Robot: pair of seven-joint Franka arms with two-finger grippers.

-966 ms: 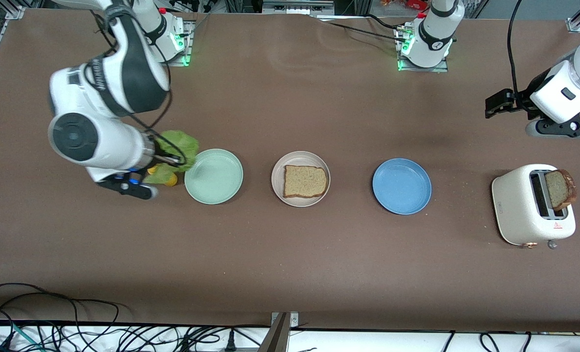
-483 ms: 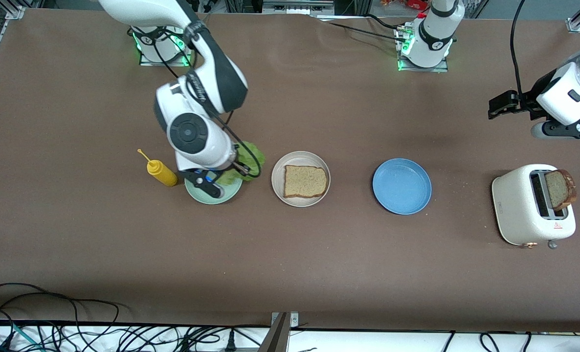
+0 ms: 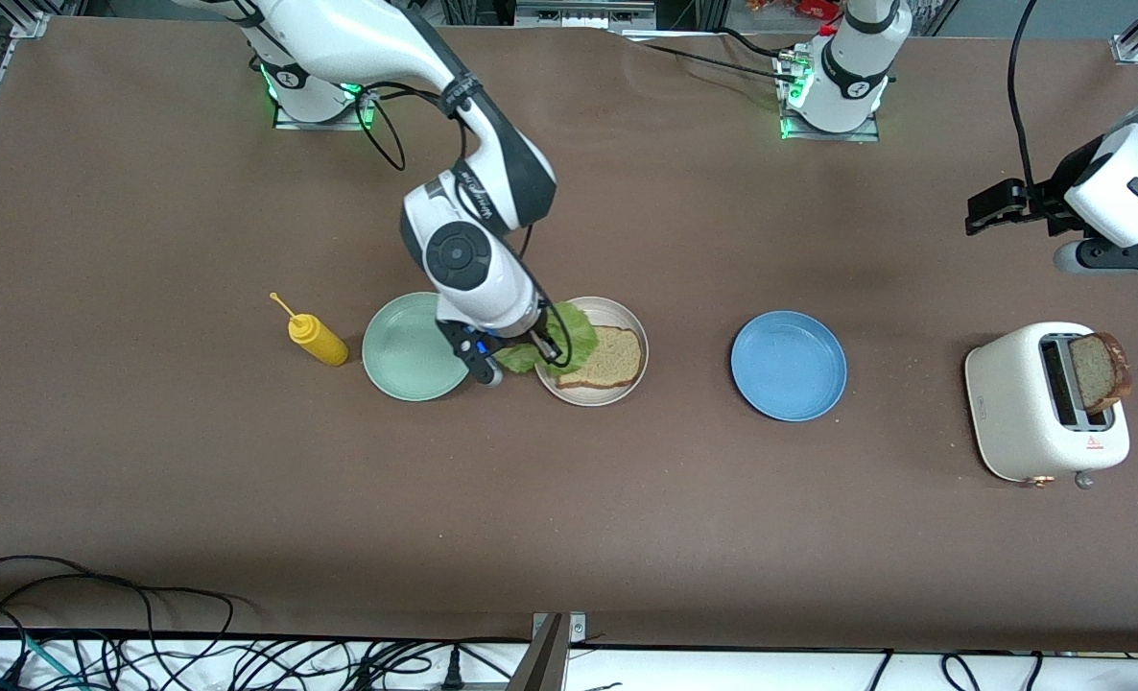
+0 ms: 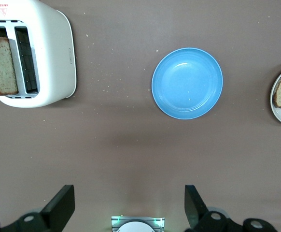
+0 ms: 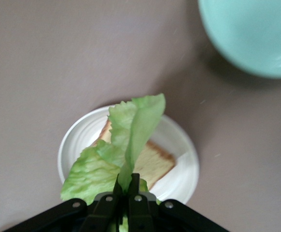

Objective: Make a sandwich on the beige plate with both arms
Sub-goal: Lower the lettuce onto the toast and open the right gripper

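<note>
My right gripper (image 3: 531, 347) is shut on a ruffled green lettuce leaf (image 3: 552, 338) and holds it over the beige plate (image 3: 624, 312), above the edge toward the mint-green plate. In the right wrist view the closed fingers (image 5: 127, 188) pinch the leaf (image 5: 131, 135) above the plate (image 5: 181, 166). One brown bread slice (image 3: 612, 357) lies on the beige plate, partly covered by the leaf. A second bread slice (image 3: 1097, 370) stands in the white toaster (image 3: 1020, 403). My left gripper (image 4: 129, 205) is open and empty, held high over the table near the left arm's end.
A mint-green plate (image 3: 406, 347) lies beside the beige plate toward the right arm's end, with a yellow squeeze bottle (image 3: 315, 338) past it. A blue plate (image 3: 788, 365) lies between the beige plate and the toaster.
My right gripper has carried the lettuce from beside the squeeze bottle, across the mint-green plate, to over the beige plate. The left arm has barely moved.
</note>
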